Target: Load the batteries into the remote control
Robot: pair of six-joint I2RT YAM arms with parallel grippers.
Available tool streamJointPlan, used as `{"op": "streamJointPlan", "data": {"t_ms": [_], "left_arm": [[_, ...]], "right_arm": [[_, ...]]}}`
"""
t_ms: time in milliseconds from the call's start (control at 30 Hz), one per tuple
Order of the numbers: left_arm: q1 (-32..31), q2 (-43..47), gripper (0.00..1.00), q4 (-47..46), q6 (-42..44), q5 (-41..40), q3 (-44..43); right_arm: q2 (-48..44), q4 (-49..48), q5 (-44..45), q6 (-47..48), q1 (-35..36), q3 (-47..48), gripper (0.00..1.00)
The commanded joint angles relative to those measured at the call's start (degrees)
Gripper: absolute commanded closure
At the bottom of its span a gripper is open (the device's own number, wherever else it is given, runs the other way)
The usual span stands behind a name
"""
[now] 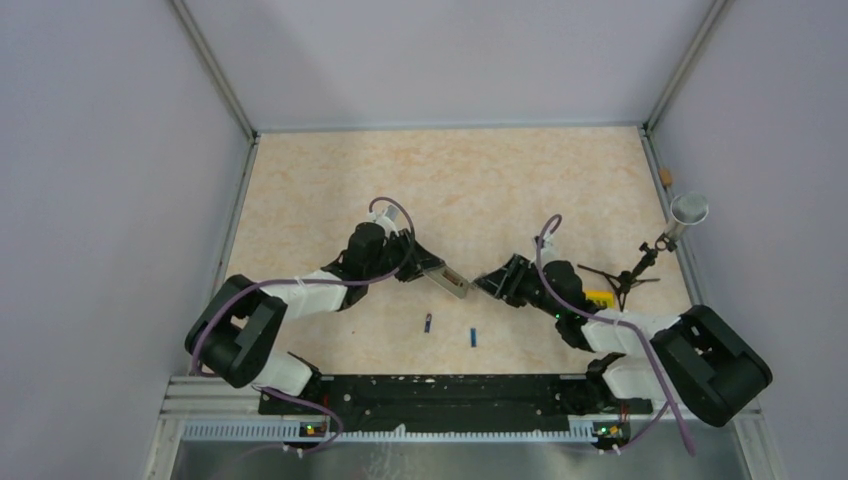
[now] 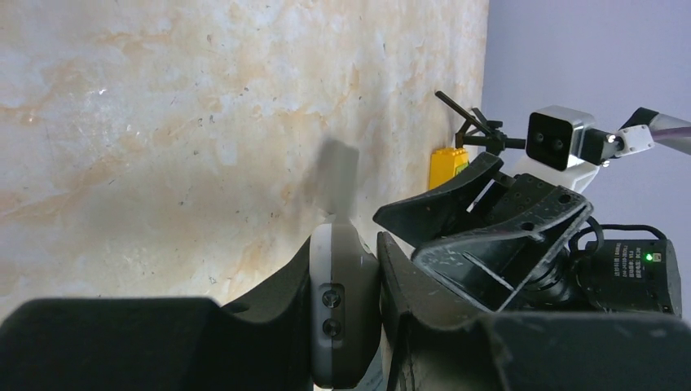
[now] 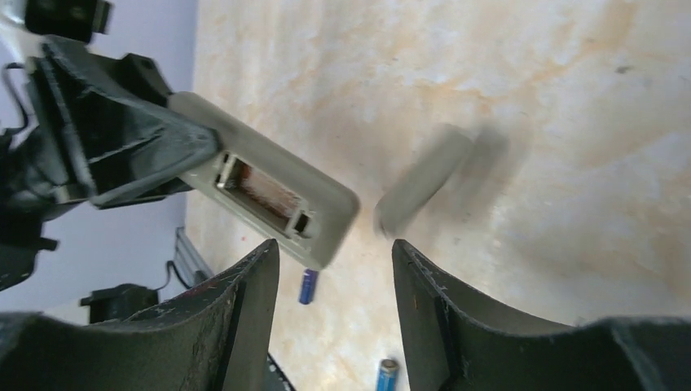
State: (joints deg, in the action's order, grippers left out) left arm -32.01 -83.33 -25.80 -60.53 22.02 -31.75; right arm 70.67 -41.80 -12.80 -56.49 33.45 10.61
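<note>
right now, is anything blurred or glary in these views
Right wrist: a grey slab beside the remote control is smeared, probably by motion, while a battery looks sharp. Left wrist: that slab is blurred too. Top external: even light, no glare.

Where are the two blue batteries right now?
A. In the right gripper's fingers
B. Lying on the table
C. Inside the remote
B: both batteries lie on the table, and the remote held by the left gripper shows an empty recess.
</note>
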Motion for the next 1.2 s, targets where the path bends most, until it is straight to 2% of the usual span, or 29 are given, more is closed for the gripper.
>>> {"op": "streamJointPlan", "data": {"t_ms": [0, 433, 700, 900, 1167], "left_arm": [[0.36, 0.04, 1.00, -2.61, 2.07, -0.08, -1.85], [1.24, 4.02, 1.00, 0.31, 4.19, -1.12, -0.56], [1.38, 5.27, 1.00, -1.00, 3.20, 0.34, 1.70], [1.56, 6.35, 0.97, -5.00, 0.44, 5.11, 4.12], [1.56, 11.54, 0.98, -5.43, -1.86, 8.42, 9.66]], "right_arm": [[-2.21, 8.80, 5.41, 4.31, -0.49, 2.99, 0.47], [-4.05, 14.98, 6.35, 8.21, -0.49, 5.77, 0.46], [-4.91, 19.64, 2.35, 14.00, -0.40, 9.11, 0.45], [-5.29, 24.61, -3.10, 19.21, 0.44, 12.28, 0.45], [-7.95, 36.44, 3.21, 24.03, 6.99, 16.48, 0.45]]}}
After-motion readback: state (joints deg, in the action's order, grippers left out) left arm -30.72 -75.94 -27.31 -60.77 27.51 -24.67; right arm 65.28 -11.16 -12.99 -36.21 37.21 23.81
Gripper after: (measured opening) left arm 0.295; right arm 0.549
